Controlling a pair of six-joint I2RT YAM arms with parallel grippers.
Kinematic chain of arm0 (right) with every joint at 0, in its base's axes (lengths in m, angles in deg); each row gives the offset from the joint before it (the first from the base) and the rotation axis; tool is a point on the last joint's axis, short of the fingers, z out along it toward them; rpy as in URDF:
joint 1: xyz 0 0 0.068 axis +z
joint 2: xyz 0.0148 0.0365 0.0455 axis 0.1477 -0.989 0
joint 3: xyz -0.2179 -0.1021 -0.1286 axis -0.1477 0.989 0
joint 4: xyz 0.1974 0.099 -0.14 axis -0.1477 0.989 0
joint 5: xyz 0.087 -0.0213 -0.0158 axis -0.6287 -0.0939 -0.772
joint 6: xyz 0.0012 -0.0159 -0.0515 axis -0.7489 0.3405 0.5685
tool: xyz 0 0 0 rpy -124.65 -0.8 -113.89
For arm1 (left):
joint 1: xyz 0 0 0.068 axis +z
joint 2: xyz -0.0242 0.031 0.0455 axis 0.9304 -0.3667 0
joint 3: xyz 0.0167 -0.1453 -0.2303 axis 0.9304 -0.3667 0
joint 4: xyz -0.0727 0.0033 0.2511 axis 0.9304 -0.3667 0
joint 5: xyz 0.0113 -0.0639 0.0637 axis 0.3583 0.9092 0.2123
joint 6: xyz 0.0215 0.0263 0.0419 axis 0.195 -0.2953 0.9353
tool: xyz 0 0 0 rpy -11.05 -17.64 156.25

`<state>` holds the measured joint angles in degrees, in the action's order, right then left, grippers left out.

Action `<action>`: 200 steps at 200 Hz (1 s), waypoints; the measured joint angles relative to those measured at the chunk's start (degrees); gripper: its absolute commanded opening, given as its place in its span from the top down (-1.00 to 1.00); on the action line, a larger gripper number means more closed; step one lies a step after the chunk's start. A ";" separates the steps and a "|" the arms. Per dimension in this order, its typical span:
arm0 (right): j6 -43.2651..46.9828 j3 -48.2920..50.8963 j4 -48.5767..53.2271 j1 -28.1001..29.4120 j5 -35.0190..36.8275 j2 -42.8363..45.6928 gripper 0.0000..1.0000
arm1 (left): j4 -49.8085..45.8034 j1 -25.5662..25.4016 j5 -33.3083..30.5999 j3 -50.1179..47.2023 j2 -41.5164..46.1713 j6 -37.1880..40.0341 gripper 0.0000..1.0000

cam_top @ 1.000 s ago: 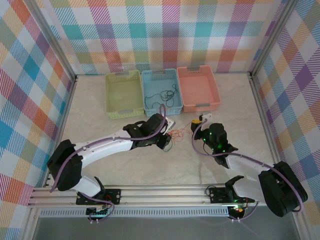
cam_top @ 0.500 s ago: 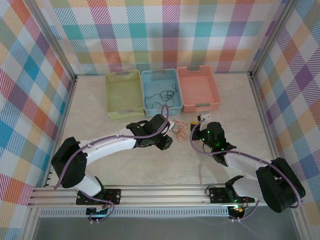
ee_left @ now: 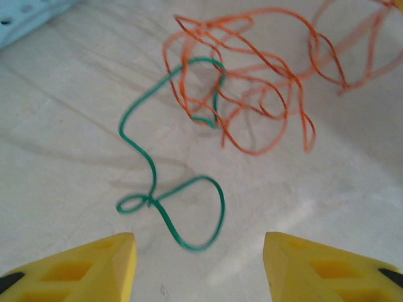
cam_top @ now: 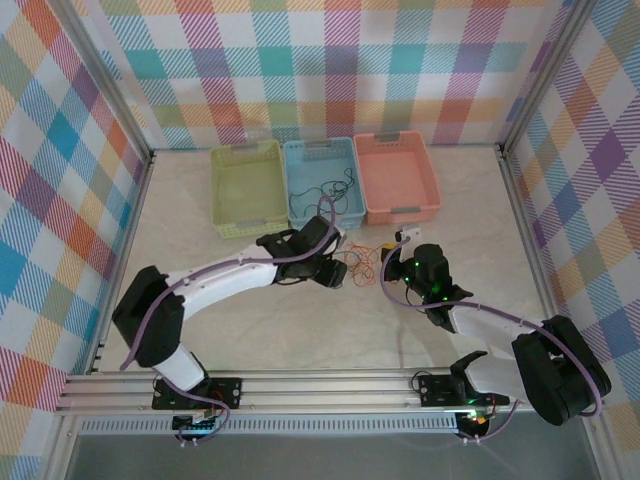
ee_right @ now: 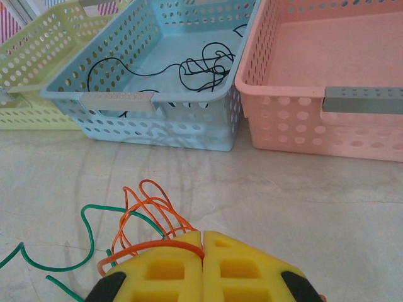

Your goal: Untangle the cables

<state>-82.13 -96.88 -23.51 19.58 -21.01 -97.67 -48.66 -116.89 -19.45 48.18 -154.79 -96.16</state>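
A: Where are the cables at this moment?

B: The black cable (ee_right: 203, 65) lies inside the blue basket (ee_right: 164, 126). The green cable (ee_left: 150, 165) and the orange cable (ee_right: 151, 244) are on the table (ee_right: 315, 201), just in front of the baskets. The upper green bend passes through the orange curls, so these two are not yet separated.

A: And the end effectors?

B: The right end effector (ee_right: 201, 238) has its fingers pressed together, and an orange strand seems to be pinched at the seam. The left end effector (ee_left: 198, 251) hangs above the lower green loop, with its fingers apart and nothing between them.

A: What could go wrong from here?

B: I think the pull is the danger. If the arms move apart quickly, the green bend may tighten around the orange curls instead of sliding out. The orange strand is thin and held only at the tips, so it may slip free. The left fingers could also close beside the green loop and miss it.
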 measured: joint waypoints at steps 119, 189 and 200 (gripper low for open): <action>0.00 -0.02 0.20 0.00 -0.31 -0.02 1.00 | -11.37 5.01 0.61 19.65 -19.96 -2.58 -0.15; 0.00 -0.74 0.63 0.00 -0.72 -0.44 1.00 | -11.52 5.01 6.93 22.29 -21.99 -0.61 -0.18; 0.00 -0.74 0.74 0.00 -0.72 -0.44 1.00 | -11.39 5.01 7.30 23.28 -22.97 -0.48 -0.21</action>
<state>-82.13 -97.62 -22.77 19.58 -21.73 -98.11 -60.05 -111.89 -12.15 71.46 -177.76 -96.64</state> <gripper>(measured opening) 0.064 0.591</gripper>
